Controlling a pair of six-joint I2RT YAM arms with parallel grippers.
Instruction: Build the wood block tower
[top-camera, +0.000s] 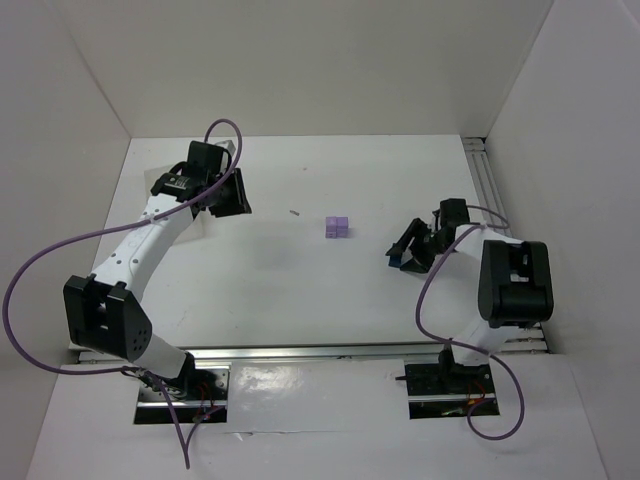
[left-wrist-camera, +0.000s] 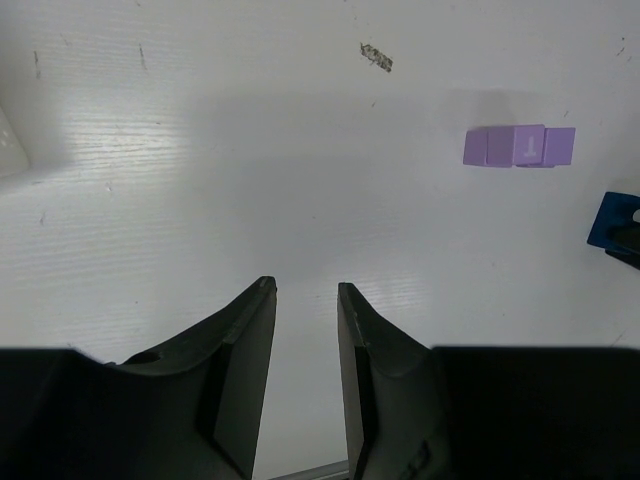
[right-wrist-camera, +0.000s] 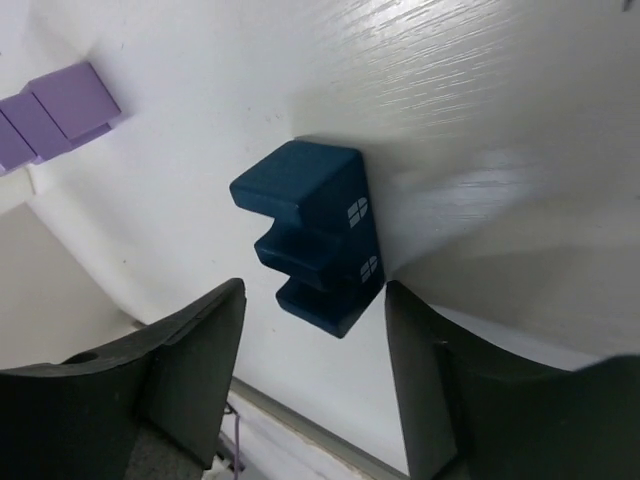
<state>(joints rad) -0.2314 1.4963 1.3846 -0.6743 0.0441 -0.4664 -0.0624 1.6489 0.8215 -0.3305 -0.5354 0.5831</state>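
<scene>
Blocks first: the light purple blocks (top-camera: 338, 227) sit in a tight little cluster near the middle of the white table (top-camera: 290, 290), touching one another. From my left wrist camera they read as a short row (left-wrist-camera: 518, 146). At about 4 o'clock from them in the top view lie the dark blue blocks (top-camera: 404, 263), a stepped clump resting on the table with small white marks on one face (right-wrist-camera: 310, 235). My right gripper (top-camera: 410, 250) has its fingers spread to either side of that clump. I cannot tell whether either finger touches it. A small dark speck (top-camera: 295, 212) lies at 10 o'clock from the purple cluster. Farther out the same way, my left gripper (left-wrist-camera: 305, 290) is parted and holds nothing, bare table between its fingers.
</scene>
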